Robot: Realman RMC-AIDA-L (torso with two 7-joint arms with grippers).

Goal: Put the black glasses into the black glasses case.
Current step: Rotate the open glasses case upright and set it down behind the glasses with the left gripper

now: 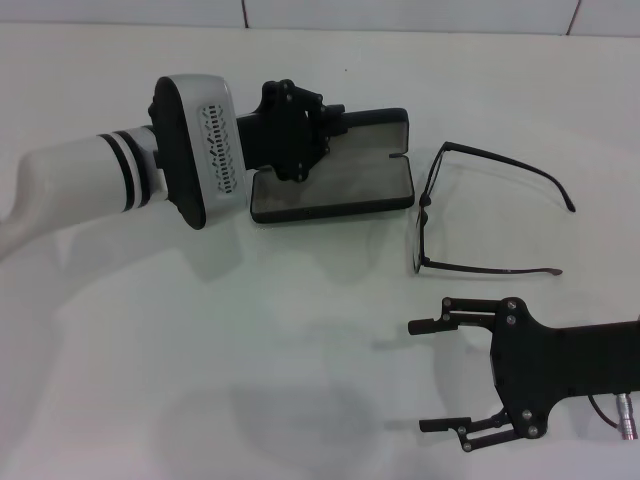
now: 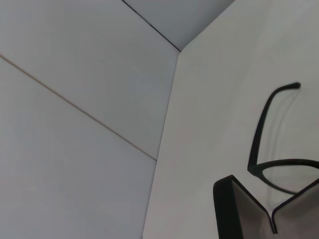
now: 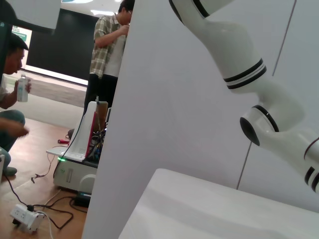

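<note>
Head view: the left gripper (image 1: 335, 118) rests on the open black glasses case (image 1: 335, 190) near the tabletop's (image 1: 300, 350) far edge; whether it grips I cannot tell. The right gripper (image 1: 430, 375), spread wide and empty, must next reach the black glasses (image 1: 425, 215).

A white table (image 1: 300, 330) meets pale panelled walls (image 2: 75, 124); beyond a partition lies a wooden floor (image 3: 35, 164) with cables.

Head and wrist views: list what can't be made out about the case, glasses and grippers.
- Case: left gripper covers part of its lid in head view; its finger state is hidden.
- Glasses: cut off by left wrist view's edge.
- Right gripper: absent from right wrist view; open in head view.
</note>
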